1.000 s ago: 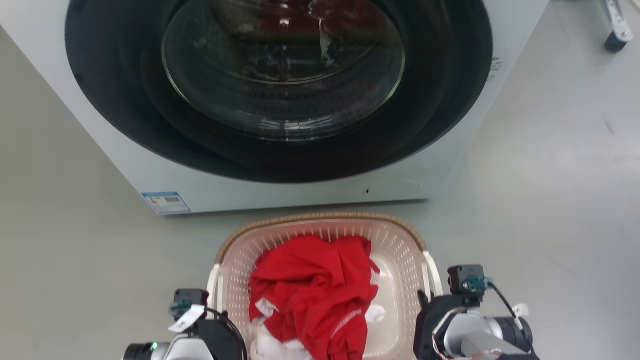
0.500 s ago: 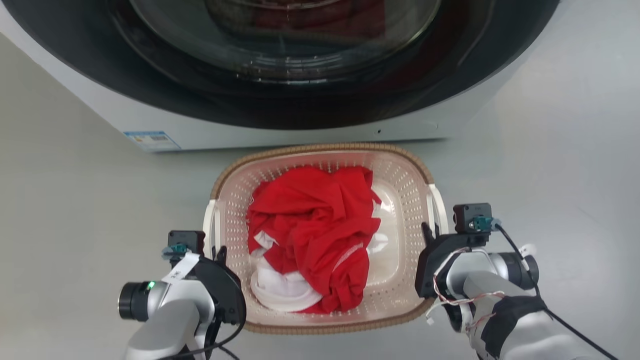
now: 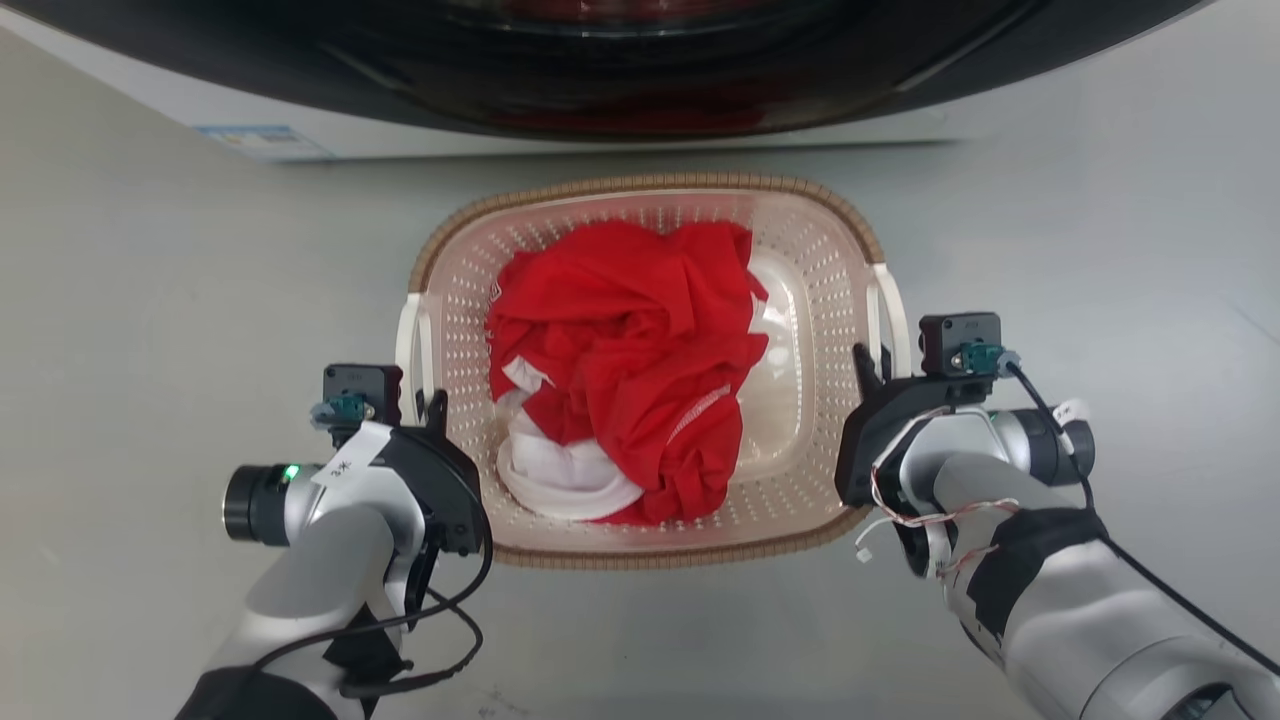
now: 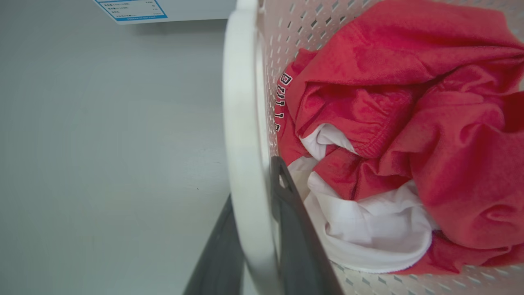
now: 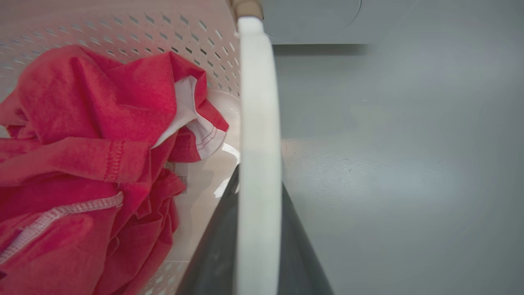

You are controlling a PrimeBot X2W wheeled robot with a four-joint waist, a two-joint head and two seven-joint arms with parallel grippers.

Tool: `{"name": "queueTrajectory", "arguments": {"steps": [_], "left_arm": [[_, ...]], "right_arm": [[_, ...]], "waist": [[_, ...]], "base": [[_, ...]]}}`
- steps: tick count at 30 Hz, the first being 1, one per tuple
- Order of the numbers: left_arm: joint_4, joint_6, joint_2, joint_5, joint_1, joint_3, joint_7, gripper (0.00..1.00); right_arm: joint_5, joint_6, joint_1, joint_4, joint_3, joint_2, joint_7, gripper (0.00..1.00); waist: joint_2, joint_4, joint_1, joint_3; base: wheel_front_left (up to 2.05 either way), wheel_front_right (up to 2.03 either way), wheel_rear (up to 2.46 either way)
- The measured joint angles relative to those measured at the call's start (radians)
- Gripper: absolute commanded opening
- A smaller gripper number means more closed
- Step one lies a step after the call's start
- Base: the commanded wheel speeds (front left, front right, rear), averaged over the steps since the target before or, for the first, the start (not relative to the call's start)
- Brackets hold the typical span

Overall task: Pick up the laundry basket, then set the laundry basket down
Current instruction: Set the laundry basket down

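Two pincers, two handles! The left pincer (image 3: 425,408) is clamped across the white left side handle (image 3: 405,335) of the pale pink-cream perforated plastic laundry basket (image 3: 640,186), one dark finger inside the wall, one outside. The right pincer (image 3: 872,362) pinches the white right side handle (image 3: 895,305) the same way. The basket sits between them, holding a crumpled red garment (image 3: 620,340) and white cloth (image 3: 560,485), with the white front-loading washing machine (image 3: 640,60) just beyond the fingertips. The grasp looks done. Whether the basket has left the grey floor (image 3: 150,300), I cannot tell; the set-down remains.
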Motion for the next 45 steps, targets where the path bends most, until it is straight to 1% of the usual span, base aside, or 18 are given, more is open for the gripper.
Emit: {"name": "queueTrajectory", "arguments": {"steps": [7,13,17,31,32,35,36,37,38,39,40,41,42,43,44,45], "left_arm": [[0.000,0.000,0.000,0.001,-0.042,0.002,-0.019,0.00],[0.009,-0.001,0.000,0.011,-0.056,0.000,-0.027,0.00],[0.013,-0.001,0.001,0.028,-0.076,0.000,-0.036,0.00],[0.036,-0.002,0.001,0.029,-0.098,-0.001,-0.056,0.00],[0.038,-0.002,0.001,0.029,-0.098,-0.001,-0.057,0.00],[0.041,-0.002,-0.001,0.029,-0.098,0.001,-0.062,0.00],[0.041,-0.001,-0.001,0.029,-0.098,0.002,-0.063,0.00],[0.042,0.000,-0.001,0.029,-0.099,0.002,-0.063,0.03],[0.047,0.003,0.002,0.029,-0.100,0.004,-0.063,0.14],[0.049,0.003,0.004,0.029,-0.100,0.005,-0.067,0.35],[0.050,0.003,0.004,0.029,-0.100,0.005,-0.067,0.44],[0.051,0.006,0.004,0.029,-0.100,0.006,-0.067,0.46],[0.053,0.009,0.004,0.028,-0.100,0.008,-0.067,0.49],[0.057,0.009,0.004,0.028,-0.100,0.009,-0.067,0.69],[0.060,0.009,0.004,0.027,-0.100,0.011,-0.068,0.91],[0.062,0.009,0.004,0.027,-0.100,0.012,-0.070,1.00]], "right_arm": [[-0.007,0.000,-0.048,0.014,-0.001,-0.002,-0.018,0.00],[-0.007,0.000,-0.048,0.029,0.000,-0.001,-0.033,0.00],[-0.007,0.000,-0.051,0.032,0.001,-0.001,-0.044,0.00],[-0.007,0.000,-0.066,0.031,0.013,0.001,-0.061,0.00],[-0.007,0.000,-0.066,0.031,0.013,0.001,-0.062,0.03],[-0.007,0.000,-0.066,0.032,0.017,0.001,-0.062,0.25],[-0.009,0.000,-0.066,0.033,0.019,0.001,-0.064,0.31],[-0.010,0.000,-0.067,0.033,0.019,0.000,-0.066,0.36],[-0.010,0.000,-0.067,0.034,0.020,-0.002,-0.069,0.43],[-0.010,0.000,-0.067,0.034,0.021,-0.002,-0.070,0.54],[-0.010,0.000,-0.068,0.034,0.021,-0.002,-0.070,0.84],[-0.010,0.000,-0.068,0.034,0.021,-0.002,-0.070,1.00],[-0.010,0.000,-0.068,0.034,0.021,-0.002,-0.070,1.00],[-0.010,0.000,-0.068,0.034,0.021,-0.002,-0.071,1.00],[-0.010,0.000,-0.068,0.034,0.022,-0.002,-0.071,1.00],[-0.010,0.000,-0.068,0.035,0.022,-0.002,-0.071,1.00]], "waist": [[0.0000,0.010,0.0000,0.084],[-0.0001,0.021,0.0000,0.136],[-0.0001,0.029,-0.0001,0.150],[-0.0002,0.037,-0.0001,0.157],[-0.0003,0.037,-0.0001,0.157],[-0.0002,0.038,-0.0001,0.158],[-0.0002,0.038,-0.0001,0.158],[-0.0003,0.038,-0.0001,0.158],[-0.0003,0.038,-0.0001,0.159],[-0.0003,0.038,-0.0001,0.159],[-0.0003,0.039,-0.0001,0.159],[-0.0002,0.039,-0.0001,0.159],[-0.0003,0.039,-0.0001,0.159],[-0.0002,0.039,-0.0002,0.158],[-0.0003,0.039,-0.0002,0.158],[-0.0003,0.039,-0.0003,0.157]], "base": [[0.00,0.00,0.00],[0.00,0.00,0.00],[0.00,0.00,0.00],[0.00,0.00,0.00],[0.00,0.00,0.00],[0.00,0.00,0.00],[0.00,0.00,0.00],[0.00,0.00,0.00],[0.00,0.00,0.00],[0.00,0.00,0.00],[0.00,0.00,0.00],[0.00,0.00,0.00],[0.00,0.00,0.00],[0.00,0.00,0.00],[0.00,0.00,0.00],[0.00,0.00,0.00]]}}
